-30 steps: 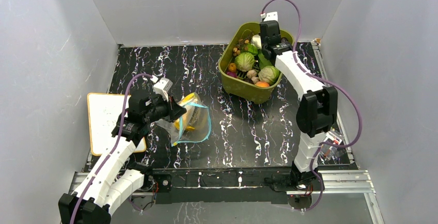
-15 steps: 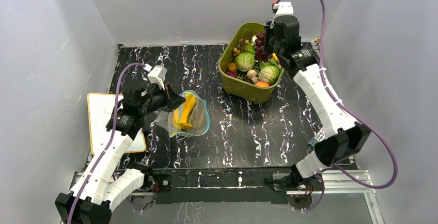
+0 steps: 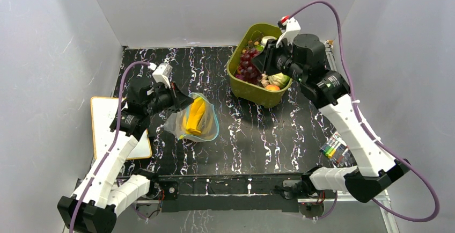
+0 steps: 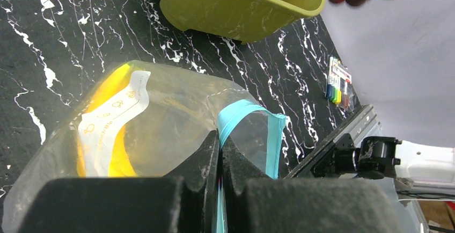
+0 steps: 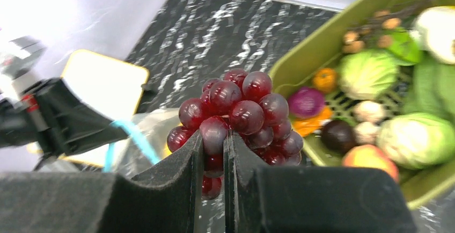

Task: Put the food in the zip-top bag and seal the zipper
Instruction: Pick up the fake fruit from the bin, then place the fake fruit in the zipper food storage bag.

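Your left gripper (image 4: 219, 136) is clamped on the bag (image 3: 206, 128) at its blue zipper (image 4: 244, 112), propping the mouth open toward the tub (image 3: 251, 92); bananas (image 3: 193, 116) lie inside. Your right gripper (image 5: 214, 144) pinches the grapes (image 5: 241, 112), lifted over the tub, likely for carrying across.

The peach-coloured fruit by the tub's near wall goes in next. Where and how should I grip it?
Probably across the round middle of the fruit, coming from straight above. It lies on top against the wall of the tub, with a cabbage close beside it, so side approaches look blocked.
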Tool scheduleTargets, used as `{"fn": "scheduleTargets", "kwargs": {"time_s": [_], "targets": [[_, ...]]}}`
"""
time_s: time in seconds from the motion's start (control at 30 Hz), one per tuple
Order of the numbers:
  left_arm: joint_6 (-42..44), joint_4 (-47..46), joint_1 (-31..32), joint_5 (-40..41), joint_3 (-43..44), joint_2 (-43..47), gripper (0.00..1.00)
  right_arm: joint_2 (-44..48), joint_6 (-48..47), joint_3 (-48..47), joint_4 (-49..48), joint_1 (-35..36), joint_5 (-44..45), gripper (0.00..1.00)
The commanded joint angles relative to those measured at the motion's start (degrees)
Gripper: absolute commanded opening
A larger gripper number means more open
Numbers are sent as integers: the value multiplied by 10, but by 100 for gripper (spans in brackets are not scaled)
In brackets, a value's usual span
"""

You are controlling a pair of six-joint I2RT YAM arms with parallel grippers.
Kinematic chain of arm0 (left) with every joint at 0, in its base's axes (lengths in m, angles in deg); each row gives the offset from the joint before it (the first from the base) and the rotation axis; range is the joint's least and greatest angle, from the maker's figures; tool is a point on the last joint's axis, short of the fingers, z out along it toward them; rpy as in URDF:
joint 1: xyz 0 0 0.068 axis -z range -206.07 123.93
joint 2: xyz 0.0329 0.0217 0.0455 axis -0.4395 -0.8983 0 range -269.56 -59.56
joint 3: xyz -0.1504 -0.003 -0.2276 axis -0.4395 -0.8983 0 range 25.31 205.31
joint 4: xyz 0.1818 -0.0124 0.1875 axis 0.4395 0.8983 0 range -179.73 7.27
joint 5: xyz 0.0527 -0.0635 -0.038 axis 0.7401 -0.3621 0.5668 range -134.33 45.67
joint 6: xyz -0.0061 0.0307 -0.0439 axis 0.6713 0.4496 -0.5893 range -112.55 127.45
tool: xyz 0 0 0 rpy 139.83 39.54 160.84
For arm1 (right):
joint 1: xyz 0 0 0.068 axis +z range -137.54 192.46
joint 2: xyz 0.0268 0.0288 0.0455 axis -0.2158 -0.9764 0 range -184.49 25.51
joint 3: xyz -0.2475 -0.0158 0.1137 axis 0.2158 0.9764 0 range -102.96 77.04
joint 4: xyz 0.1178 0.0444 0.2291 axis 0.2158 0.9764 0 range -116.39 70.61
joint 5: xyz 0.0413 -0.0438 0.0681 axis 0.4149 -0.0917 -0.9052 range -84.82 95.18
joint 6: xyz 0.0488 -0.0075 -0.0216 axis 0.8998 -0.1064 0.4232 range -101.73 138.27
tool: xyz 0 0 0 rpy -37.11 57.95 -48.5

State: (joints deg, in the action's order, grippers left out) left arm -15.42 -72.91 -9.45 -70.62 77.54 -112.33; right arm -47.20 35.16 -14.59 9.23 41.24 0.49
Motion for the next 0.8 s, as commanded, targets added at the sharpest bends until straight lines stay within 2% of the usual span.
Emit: {"fn": "scheduleTargets", "kwargs": {"time_s": [0.0,0.33,0.77], "targets": [[-44,-16,2,-9,34,-11,0,39,54,17,-80,30,-72,0],[-128,-68,2,2,46,-49,0,78,162,115,-217,89,-116,0],[-107,-53,2,8,63,-78,0,65,236,221,-361,199,-83,0]]}}
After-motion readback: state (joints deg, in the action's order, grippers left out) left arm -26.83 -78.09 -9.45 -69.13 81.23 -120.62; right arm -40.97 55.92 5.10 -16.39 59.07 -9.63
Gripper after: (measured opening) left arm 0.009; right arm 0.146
